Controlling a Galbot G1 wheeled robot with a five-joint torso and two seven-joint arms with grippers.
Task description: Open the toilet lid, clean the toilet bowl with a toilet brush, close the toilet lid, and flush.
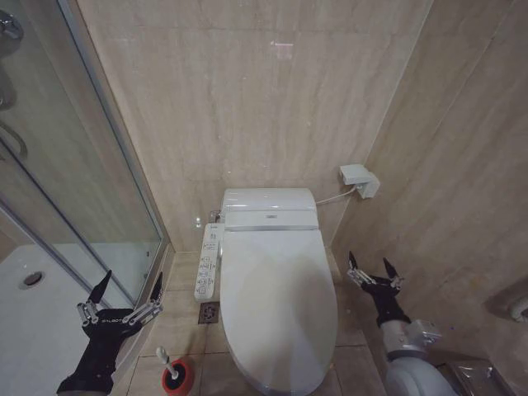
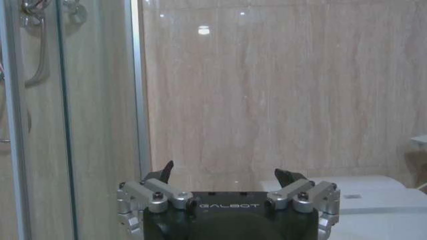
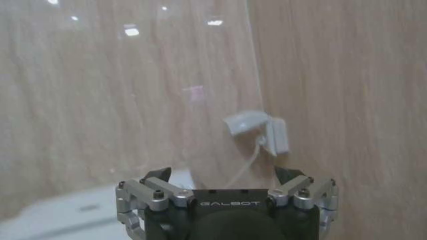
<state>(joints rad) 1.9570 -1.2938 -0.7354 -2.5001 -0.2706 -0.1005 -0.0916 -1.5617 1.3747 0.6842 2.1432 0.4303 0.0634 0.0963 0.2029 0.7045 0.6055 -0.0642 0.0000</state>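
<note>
Toilet lid (image 1: 276, 301) lying shut at centre, toilet brush (image 1: 169, 367) standing at seven o'clock — left gripper (image 1: 125, 290) and right gripper (image 1: 371, 268) both hovering spread and empty; lifting wants a hooked front rim, raised slowly.

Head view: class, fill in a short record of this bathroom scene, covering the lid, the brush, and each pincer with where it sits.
toilet lid: shut, lying flat over the bowl
toilet brush: standing in a red holder on the floor, to the left of the toilet
left pincer: open, empty, raised above the brush near the shower glass
right pincer: open, empty, raised to the right of the toilet by the side wall
control panel: on the toilet's left side
</note>
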